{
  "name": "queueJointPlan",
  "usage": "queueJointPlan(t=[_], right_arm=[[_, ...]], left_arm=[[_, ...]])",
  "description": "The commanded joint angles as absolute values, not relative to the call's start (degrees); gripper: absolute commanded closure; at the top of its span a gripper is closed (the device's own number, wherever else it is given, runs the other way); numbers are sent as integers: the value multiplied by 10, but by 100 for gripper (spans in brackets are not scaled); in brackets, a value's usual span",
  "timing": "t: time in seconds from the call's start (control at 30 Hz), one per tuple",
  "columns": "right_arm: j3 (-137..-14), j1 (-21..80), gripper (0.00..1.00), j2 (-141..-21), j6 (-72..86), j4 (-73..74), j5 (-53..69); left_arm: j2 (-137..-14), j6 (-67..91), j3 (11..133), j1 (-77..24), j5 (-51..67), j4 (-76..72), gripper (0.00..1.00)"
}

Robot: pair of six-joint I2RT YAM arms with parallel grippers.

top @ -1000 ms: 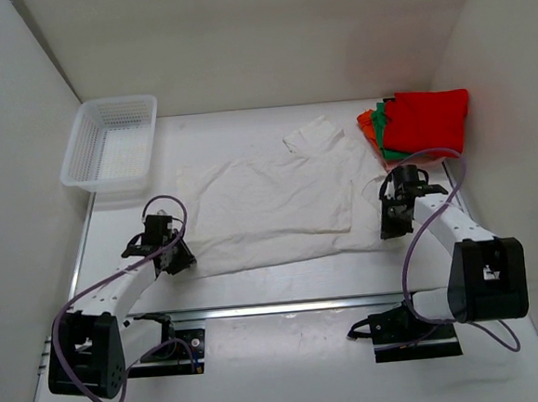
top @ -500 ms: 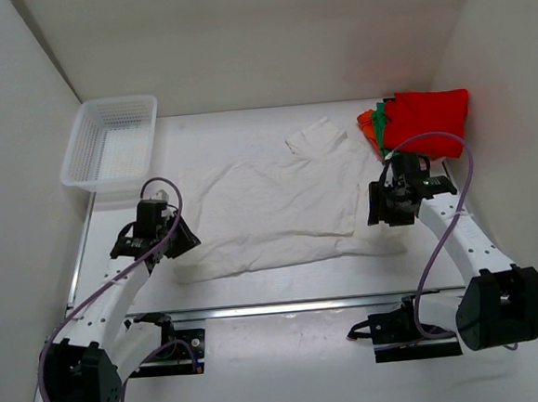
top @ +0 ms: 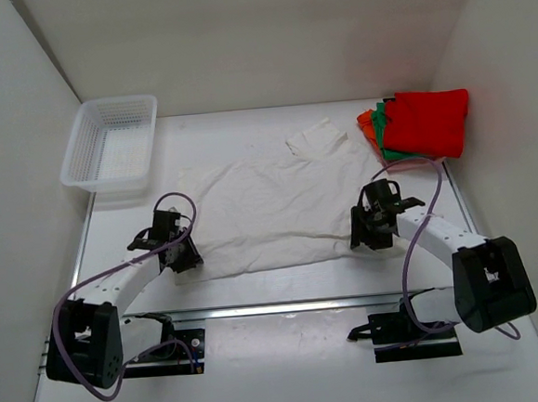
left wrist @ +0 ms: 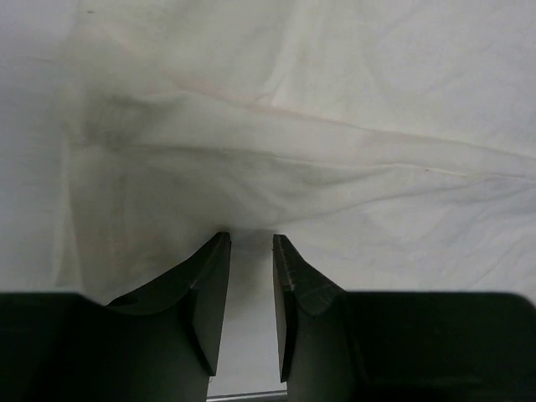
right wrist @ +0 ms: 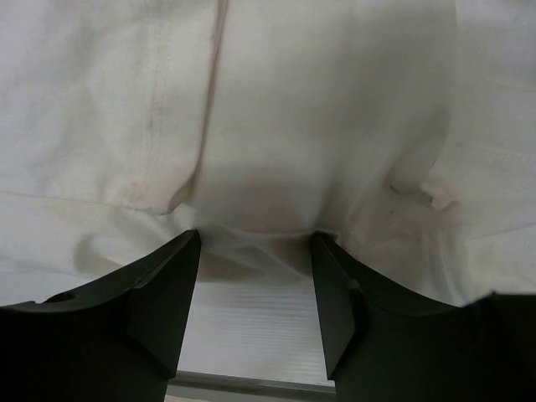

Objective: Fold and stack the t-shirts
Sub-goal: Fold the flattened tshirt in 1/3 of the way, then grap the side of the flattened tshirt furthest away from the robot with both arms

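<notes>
Well, poised at the white t-shirt (top: pixel 279 209) hem.
Barely parted left hand (left wrist: pixel 249 239), spread right hand (right wrist: pixel 255 239) (neither pinching): closing now might miss cloth.

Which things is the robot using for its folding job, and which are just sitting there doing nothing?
For the job:
- white t-shirt, spread out between the two arms

Just sitting there:
- red t-shirt, green t-shirt and orange t-shirt, piled in the far right corner
- white mesh basket, far left, nothing visible inside
</notes>
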State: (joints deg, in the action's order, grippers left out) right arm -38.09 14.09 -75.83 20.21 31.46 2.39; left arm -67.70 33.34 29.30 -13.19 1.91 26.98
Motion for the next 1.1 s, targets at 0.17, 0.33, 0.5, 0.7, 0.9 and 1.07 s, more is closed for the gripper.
queueJointPlan(t=[0.17,0.33,0.5,0.7,0.9,1.07], right_arm=[[-315,134,47,-648,236,380,72],[-404,136,45,-621,222,447,72],[-589,130,40,-670,184,482,57],[-776,103,25,-846,114,397,37],[-938,97,20,-1027,72,324,19],[-1050,89,15,-1155,42,274,21]], left_arm=[[-645,349,266,-156,-3,315,63],[-564,356,307,-144,35,350,63],[-601,317,465,-97,64,382,57],[-800,287,631,-87,41,332,56],[-932,281,692,-48,19,252,54],[-1015,264,735,-24,-18,206,53]])
